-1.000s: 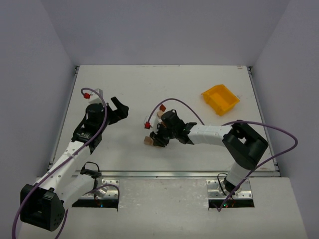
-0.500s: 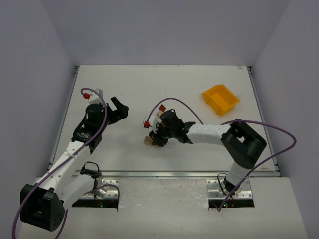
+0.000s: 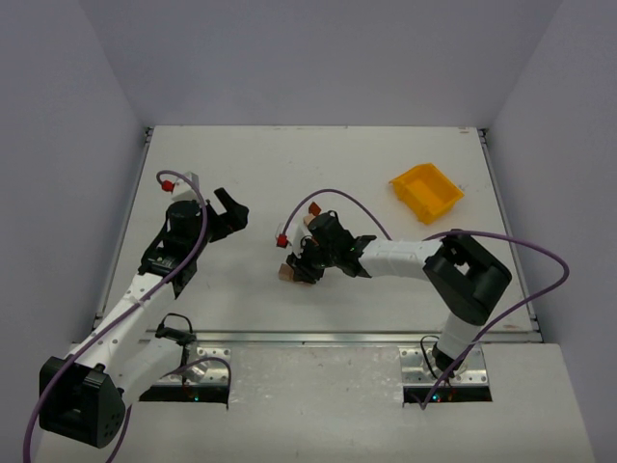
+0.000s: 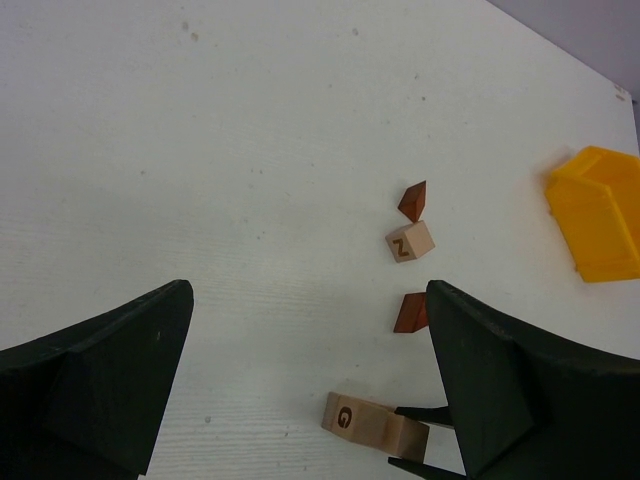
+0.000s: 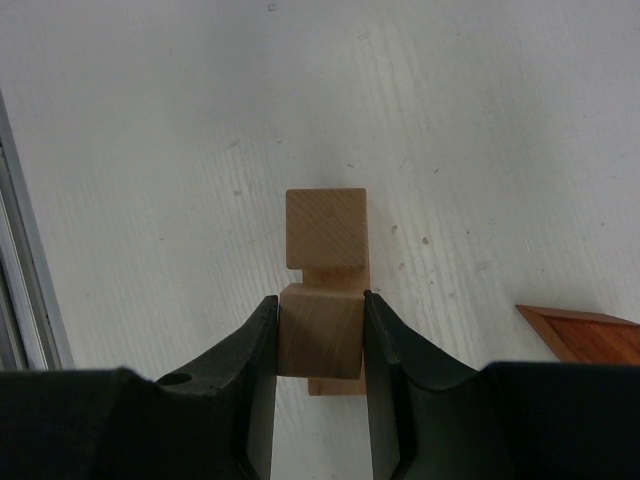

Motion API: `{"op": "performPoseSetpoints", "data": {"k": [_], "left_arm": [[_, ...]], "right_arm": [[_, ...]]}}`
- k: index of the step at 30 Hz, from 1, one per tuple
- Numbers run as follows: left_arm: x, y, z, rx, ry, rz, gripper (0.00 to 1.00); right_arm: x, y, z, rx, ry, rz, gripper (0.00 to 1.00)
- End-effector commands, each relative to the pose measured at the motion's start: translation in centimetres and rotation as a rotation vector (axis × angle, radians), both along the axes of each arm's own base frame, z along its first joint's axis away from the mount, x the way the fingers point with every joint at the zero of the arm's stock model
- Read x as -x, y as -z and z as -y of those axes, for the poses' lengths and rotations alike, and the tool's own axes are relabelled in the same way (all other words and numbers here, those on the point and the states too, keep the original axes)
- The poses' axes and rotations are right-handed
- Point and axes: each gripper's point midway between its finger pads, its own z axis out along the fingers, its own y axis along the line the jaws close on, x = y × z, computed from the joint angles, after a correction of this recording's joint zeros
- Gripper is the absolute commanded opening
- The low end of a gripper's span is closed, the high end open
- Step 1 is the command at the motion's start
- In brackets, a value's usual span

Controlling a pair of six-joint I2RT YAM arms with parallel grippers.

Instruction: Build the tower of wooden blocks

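Two letters: N cube (image 4: pixel 410 242), G block (image 4: pixel 350 418); right end effector (image 5: pixel 318 305) grips pale block (image 5: pixel 320 342).

My right fingers (image 3: pixel 301 267) are low over the middle of the white counter (image 3: pixel 241 154), right at a pale block (image 3: pixel 286 273), with a reddish block (image 3: pixel 283 242) just beyond it. My left fingers (image 3: pixel 231 207) hang spread, well apart to the left. A yellow bin (image 3: pixel 426 191) sits far right.
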Motion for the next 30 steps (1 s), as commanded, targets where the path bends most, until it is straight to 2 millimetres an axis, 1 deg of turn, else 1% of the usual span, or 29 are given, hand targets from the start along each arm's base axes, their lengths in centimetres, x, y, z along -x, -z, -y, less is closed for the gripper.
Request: {"op": "performPoseSetpoints", "data": {"k": [1,30], "left_arm": [[-0.43,-1.73,-0.02,0.0,-0.001,0.057,1.0],[-0.42,-1.83,-0.02,-0.002,0.001,0.059,1.0]], "right_arm": [[-1.14,-1.99,-1.88,-0.068,-0.01,0.035,0.28],[-1.29,-1.54,-2.07,-0.06,-0.016,0.031,0.28]]}}
